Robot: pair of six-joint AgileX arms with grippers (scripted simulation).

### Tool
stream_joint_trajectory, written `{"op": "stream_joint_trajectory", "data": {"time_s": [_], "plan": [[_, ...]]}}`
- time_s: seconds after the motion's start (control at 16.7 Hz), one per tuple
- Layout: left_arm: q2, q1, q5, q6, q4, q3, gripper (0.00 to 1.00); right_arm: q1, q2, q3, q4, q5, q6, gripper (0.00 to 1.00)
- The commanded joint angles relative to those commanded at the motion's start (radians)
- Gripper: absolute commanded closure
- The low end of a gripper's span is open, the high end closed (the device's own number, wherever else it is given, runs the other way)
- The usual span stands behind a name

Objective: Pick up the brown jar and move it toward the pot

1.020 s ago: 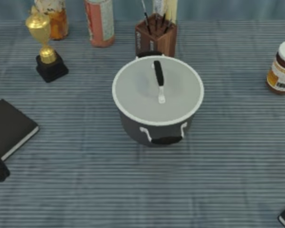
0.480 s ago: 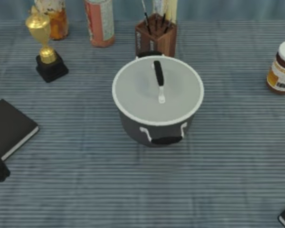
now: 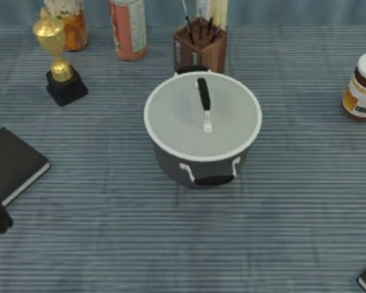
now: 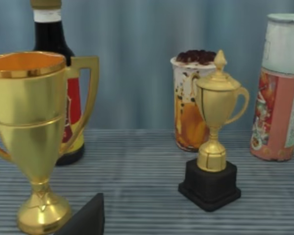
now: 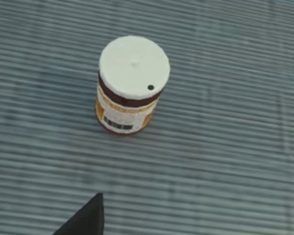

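Right gripper [image 5: 83, 220], jaw state indeterminable, hung above the brown jar [image 3: 362, 86], which stood upright well right of the pot [image 3: 202, 128], untouched; approach was judged in hand, the next move requiring descent around the jar.

The small dark-brown jar [image 5: 129, 90] looks like glossy glass under a smooth matt white lid, with a yellow-and-white paper-like label round its body. It stands on a blue-grey ribbed tablecloth [image 3: 305, 201] that looks woven and matt. The large round dark-grey pot [image 3: 201, 137] has a dull metal look, a smooth matt light-grey lid and black plastic-like handles. The 2 gold trophy cups [image 4: 216, 105] shine like polished metal; the nearer-to-centre one sits on a matt black base. The brown slotted holder [image 3: 200, 46] looks wooden.
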Motion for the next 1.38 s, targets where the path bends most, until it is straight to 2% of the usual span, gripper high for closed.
{"op": "stream_joint_trajectory", "data": {"time_s": [0.42,0.72,1.02,1.38], "plan": [[0.0,0.0,0.0,0.0,0.0,0.0,0.0,0.003,0.68,0.778,-0.337,-0.021,-0.171,0.0],[0.0,0.0,0.0,0.0,0.0,0.0,0.0,0.022,1.12,1.179,-0.554,-0.042,-0.288,0.0],[0.0,0.0,0.0,0.0,0.0,0.0,0.0,0.043,1.395,1.386,-0.712,-0.059,-0.368,0.0],[0.0,0.0,0.0,0.0,0.0,0.0,0.0,0.047,1.438,1.415,-0.74,-0.062,-0.382,0.0]]}}
